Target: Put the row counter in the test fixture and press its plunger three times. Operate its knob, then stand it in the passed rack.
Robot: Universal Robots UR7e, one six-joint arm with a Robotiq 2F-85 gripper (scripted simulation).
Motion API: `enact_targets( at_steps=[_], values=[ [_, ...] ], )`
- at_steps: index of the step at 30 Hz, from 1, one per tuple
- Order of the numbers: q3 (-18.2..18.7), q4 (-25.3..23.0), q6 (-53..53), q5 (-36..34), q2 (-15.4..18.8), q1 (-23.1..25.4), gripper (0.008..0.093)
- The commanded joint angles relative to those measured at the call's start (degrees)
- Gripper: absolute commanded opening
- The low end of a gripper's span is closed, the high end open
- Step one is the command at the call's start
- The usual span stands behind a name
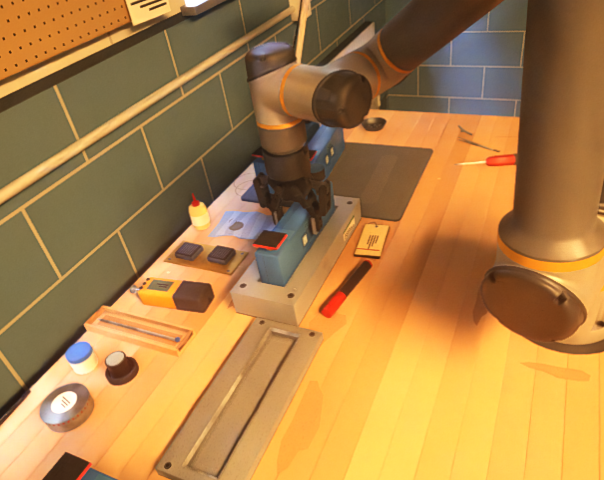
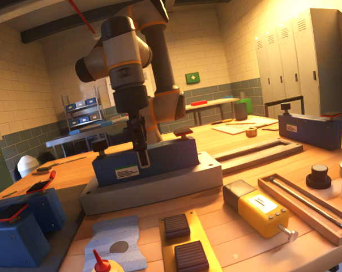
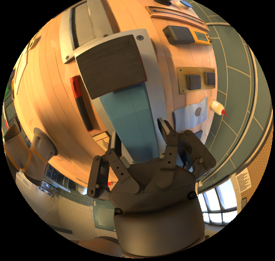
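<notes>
The blue row counter (image 1: 290, 240) (image 2: 146, 159) (image 3: 133, 119) sits lengthwise in the grey test fixture (image 1: 297, 263) (image 2: 153, 183), near the wall side of the bench. Its red-edged plunger pad (image 1: 270, 240) (image 2: 183, 131) (image 3: 110, 66) stands at one end and a dark knob (image 2: 99, 145) at the other. The empty grey passed rack (image 1: 243, 395) (image 2: 257, 150) lies on the bench beyond the plunger end of the fixture. My gripper (image 1: 293, 214) (image 2: 142, 155) (image 3: 139, 137) straddles the middle of the counter from above, and it is open and holds nothing.
A dark mat (image 1: 382, 175) lies behind the fixture, with more blue counters (image 2: 17, 225) on it. A red-and-black marker (image 1: 345, 287) and a tag (image 1: 371, 240) lie beside the fixture. A yellow meter (image 1: 173, 293), a two-button pad (image 1: 206, 254) and a glue bottle (image 1: 198, 213) line the wall side.
</notes>
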Motion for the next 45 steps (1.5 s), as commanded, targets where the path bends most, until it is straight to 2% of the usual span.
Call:
enact_targets(
  at_steps=[1, 19, 45],
  values=[
    [0.0, 0.0, 0.0, 0.0, 0.0, 0.0, 0.073],
    [-0.2, 0.4, 0.0, 0.0, -0.3, 0.0, 0.073],
    [-2.4, 5.1, 0.0, 0.0, -2.8, 0.0, 0.073]
  ],
)
